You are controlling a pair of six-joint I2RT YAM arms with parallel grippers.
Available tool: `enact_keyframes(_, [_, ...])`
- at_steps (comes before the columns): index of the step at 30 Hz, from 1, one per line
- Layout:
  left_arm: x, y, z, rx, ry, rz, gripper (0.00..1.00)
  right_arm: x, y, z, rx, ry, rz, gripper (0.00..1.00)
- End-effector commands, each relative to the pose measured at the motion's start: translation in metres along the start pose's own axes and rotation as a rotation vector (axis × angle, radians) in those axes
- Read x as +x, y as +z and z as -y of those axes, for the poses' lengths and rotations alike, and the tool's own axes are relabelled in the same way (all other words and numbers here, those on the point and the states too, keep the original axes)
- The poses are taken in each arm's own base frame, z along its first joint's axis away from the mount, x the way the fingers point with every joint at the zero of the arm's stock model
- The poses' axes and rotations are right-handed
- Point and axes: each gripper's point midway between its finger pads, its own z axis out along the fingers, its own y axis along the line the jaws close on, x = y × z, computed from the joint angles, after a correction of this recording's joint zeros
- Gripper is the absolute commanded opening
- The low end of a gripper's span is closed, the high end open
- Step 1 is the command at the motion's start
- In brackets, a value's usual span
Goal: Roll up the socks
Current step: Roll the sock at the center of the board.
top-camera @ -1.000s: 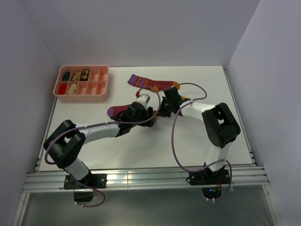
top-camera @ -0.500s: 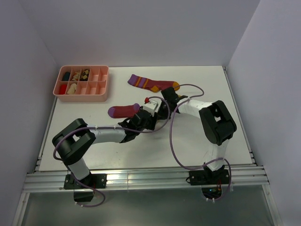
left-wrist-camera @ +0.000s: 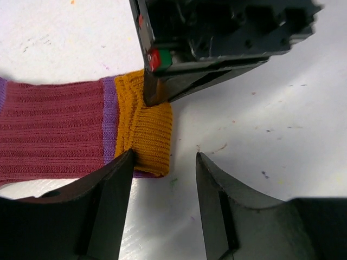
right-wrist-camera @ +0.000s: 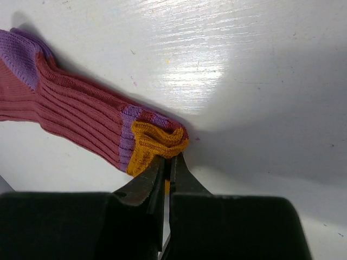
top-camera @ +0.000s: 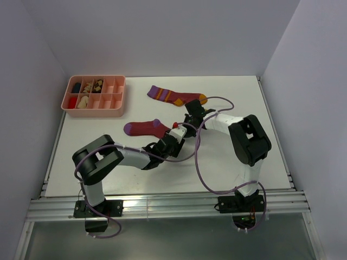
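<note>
Two maroon socks lie on the white table. One sock point(top-camera: 176, 96) rests flat at the back. The nearer sock point(top-camera: 143, 128) points its orange cuff point(left-wrist-camera: 146, 130) towards the grippers. My right gripper point(right-wrist-camera: 168, 162) is shut on a bunched fold of that orange cuff point(right-wrist-camera: 160, 142), and the same pinch shows in the left wrist view point(left-wrist-camera: 154, 95). My left gripper point(left-wrist-camera: 164, 160) is open at the cuff's edge, with one finger point(left-wrist-camera: 116, 179) touching the fabric and bare table between the jaws. From above, the left gripper point(top-camera: 172, 135) and right gripper point(top-camera: 183, 123) meet over the cuff.
A pink compartment tray point(top-camera: 92, 112) with small items stands at the back left. A purple cable point(top-camera: 199, 157) loops over the table beside the right arm. Grey walls close in the table on three sides.
My left arm has lowered and turned at the near sock's cuff, with the jaws narrowing a little. The near sock now lies stretched out and more visible. The right gripper stays shut.
</note>
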Motion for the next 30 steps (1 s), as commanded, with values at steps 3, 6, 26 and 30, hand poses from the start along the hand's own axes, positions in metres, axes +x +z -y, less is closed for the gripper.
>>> enact_keyframes(3, [0.006, 0.013, -0.008, -0.074, 0.032, -0.004, 0.54, 0.01, 0.005, 0.003, 0.032, -0.012, -0.039, 0.0])
enact_keyframes(6, [0.018, 0.017, -0.014, -0.115, 0.043, -0.05, 0.54, 0.011, 0.006, 0.002, 0.025, -0.015, -0.043, 0.0])
enact_keyframes(26, [0.033, 0.001, 0.004, 0.092, -0.151, -0.225, 0.01, -0.023, -0.048, -0.052, -0.301, -0.005, 0.148, 0.28])
enact_keyframes(30, [0.027, 0.002, 0.002, 0.187, -0.319, -0.262, 0.01, -0.04, -0.069, -0.052, -0.362, 0.039, 0.247, 0.46])
